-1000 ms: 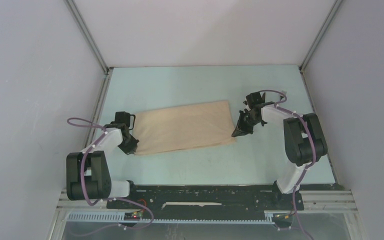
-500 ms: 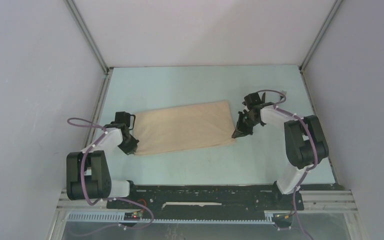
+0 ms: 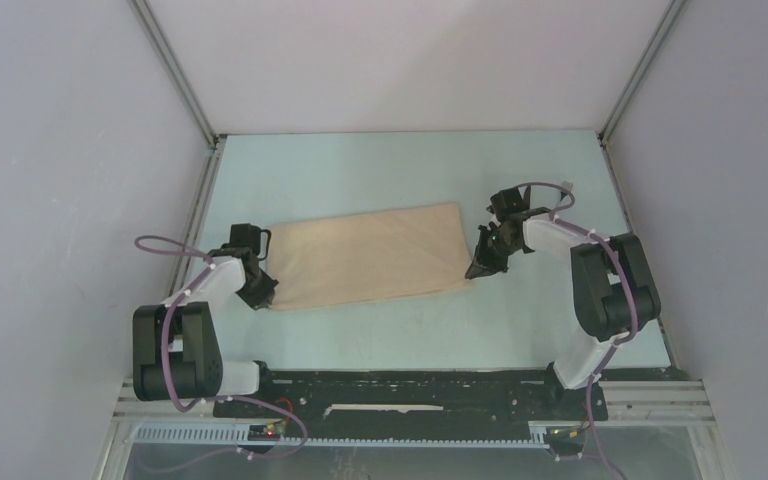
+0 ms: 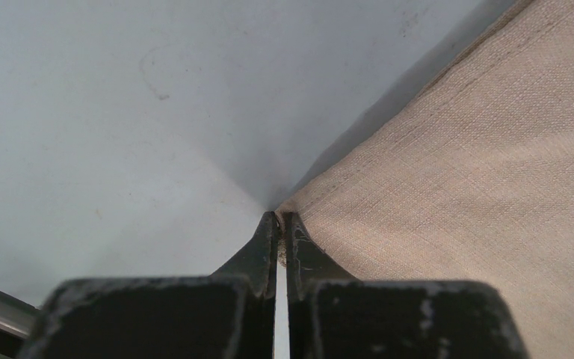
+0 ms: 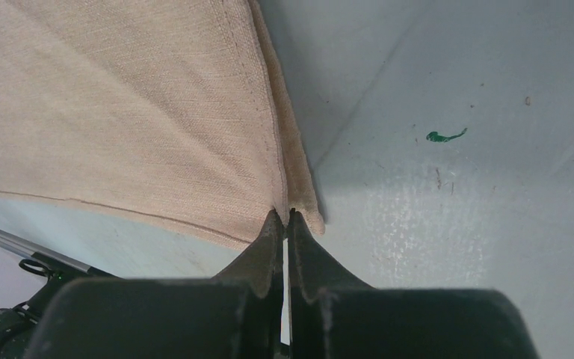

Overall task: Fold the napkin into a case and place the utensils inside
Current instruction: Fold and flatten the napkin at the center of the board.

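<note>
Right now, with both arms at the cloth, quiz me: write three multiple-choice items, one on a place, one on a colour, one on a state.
1. Where does the left pincer hold the napkin?
A. at its near left corner
B. at the middle of its far edge
C. at its far right corner

2. What colour is the napkin?
A. dark blue
B. beige-tan
C. red and white

3. How is the right pincer?
A. wide open in the air
B. out of every view
C. shut on the napkin's near right corner

Answers:
1 A, since the top view puts it at that corner and the left wrist view shows it pinching the cloth there.
2 B, since a plain tan weave shows in all three views.
3 C, since the right wrist view shows it closed on the hem at that corner.
</note>
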`<state>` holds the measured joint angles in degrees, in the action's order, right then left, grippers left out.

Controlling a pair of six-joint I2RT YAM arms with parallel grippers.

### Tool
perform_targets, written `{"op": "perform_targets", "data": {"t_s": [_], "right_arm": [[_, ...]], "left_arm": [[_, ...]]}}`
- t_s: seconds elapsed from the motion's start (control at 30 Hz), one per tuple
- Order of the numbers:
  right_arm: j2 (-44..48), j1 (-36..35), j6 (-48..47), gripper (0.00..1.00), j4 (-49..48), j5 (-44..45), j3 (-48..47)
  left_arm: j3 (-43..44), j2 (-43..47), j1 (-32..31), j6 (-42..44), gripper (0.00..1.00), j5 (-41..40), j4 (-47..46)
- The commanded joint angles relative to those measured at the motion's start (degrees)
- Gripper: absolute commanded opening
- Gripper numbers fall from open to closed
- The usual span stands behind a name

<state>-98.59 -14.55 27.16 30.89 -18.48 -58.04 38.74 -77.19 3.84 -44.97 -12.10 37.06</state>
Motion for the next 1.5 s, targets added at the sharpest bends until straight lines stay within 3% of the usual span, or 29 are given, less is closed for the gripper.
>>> {"op": "perform_targets", "data": {"t_s": [0.0, 0.17, 0.63, 0.77, 0.9, 0.97, 1.0, 1.1, 1.2, 1.3, 1.37, 1.47], "right_arm": [[-0.46, 0.94, -0.7, 0.0, -0.36, 1.96, 0.12], [-0.93, 0.63, -0.68, 0.0, -0.21, 1.7, 0.19], [-0.38, 0.3, -0.33, 0.0, -0.71, 1.25, 0.13], [-0.31, 0.23, -0.36, 0.0, -0.87, 0.96, 0.12], [1.06, -0.31, 0.11, 0.02, 0.95, 2.59, 0.12], [1.74, -1.07, 0.45, 0.15, 1.86, 4.21, 0.12], [2.0, -1.57, 0.45, 0.23, 1.99, 4.74, 0.12], [2.53, -2.99, -0.17, 0.41, 4.86, 8.33, -1.86], [5.59, -5.89, -1.26, 0.58, 11.27, 17.5, -5.1], [10.08, -9.85, -2.97, 0.75, 13.92, 25.3, -5.29], [10.58, -10.94, -4.03, 0.81, 12.29, 21.79, -5.83], [8.05, -9.36, -4.46, 0.84, 5.65, 4.7, -5.87]], "left_arm": [[-1.97, 0.81, 0.12, 0.98, 0.0, -1.07, 1.33], [-2.59, 2.61, 0.12, -0.07, 0.0, 1.97, 1.81], [-4.36, 6.98, 0.12, -3.01, 0.03, 0.15, 4.8], [-3.9, 8.28, 0.13, -4.19, 0.16, 0.0, 7.2], [-1.39, 11.49, 0.14, -4.81, 0.47, -2.61, 11.76], [-0.26, 13.43, 0.12, -5.1, 0.66, -4.41, 13.33], [0.36, 14.07, 0.08, -5.01, 0.69, -5.12, 13.88], [2.18, 15.31, -0.03, -4.3, 0.7, -6.01, 14.96], [3.64, 16.88, -0.96, -2.74, 0.7, -4.85, 15.16], [3.7, 18.09, -1.88, 0.37, 0.71, 1.11, 12.08], [2.13, 18.49, -2.04, 2.71, 0.71, 6.98, 7.04], [-1.29, 17.11, -2.01, 4.25, 0.72, 16.16, -1.8]]}}
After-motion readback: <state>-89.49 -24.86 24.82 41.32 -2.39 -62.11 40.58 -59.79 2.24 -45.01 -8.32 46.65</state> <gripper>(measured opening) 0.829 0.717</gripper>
